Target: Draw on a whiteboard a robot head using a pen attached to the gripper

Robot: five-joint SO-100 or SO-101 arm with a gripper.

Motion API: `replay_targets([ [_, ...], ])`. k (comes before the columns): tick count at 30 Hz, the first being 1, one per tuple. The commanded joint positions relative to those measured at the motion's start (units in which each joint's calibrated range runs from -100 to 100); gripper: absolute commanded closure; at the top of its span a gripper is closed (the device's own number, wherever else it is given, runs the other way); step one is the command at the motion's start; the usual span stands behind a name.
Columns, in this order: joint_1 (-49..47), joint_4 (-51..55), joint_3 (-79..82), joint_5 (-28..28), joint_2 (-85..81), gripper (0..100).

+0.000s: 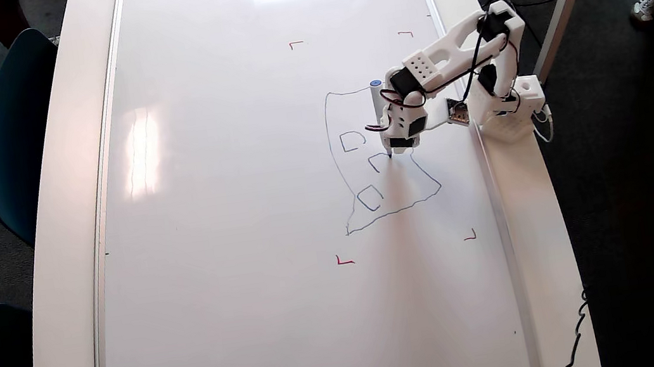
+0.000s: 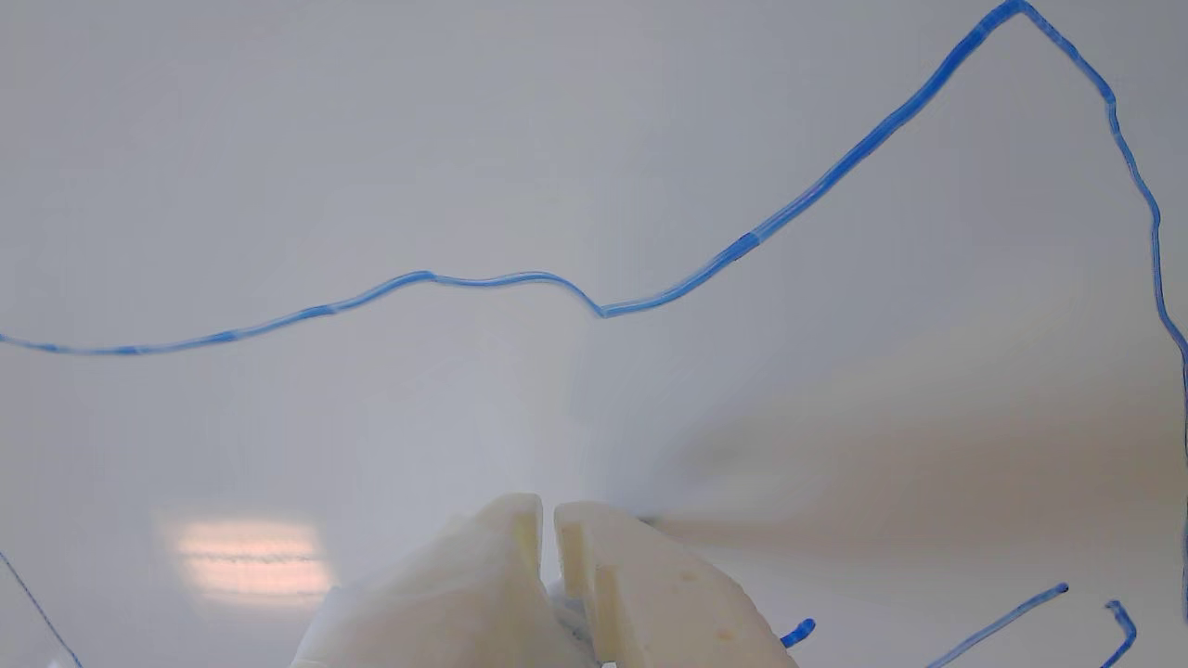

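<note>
board: whiteboard (image 1: 243, 221) lies flat on the table, so I'm drawing straight down onto it.
drawing: robot head (image 1: 348, 206) outline closed, inside the red corner marks (image 1: 344, 261); two boxes done, third half drawn.
pen: pen (image 1: 380, 113) strapped along the claw, blue cap up, tip on the board at the open middle box so it marks as I move.
claw: gripper (image 2: 548, 510) fingers nearly together in wrist view, thin slit, nothing pinched between them.
left, I reckon: finish box, antenna.

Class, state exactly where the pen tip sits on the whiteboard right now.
In the overhead view the pen tip sits right of centre, inside the robot head outline, at the middle small box.
</note>
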Motion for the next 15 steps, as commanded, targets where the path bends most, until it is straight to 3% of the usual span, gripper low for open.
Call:
replay_targets([
  [1, -1.4, -0.3, -0.7, -0.2, -1.6, 99],
  [15, -2.2, -0.4, -10.4, -2.2, 4.0, 99],
])
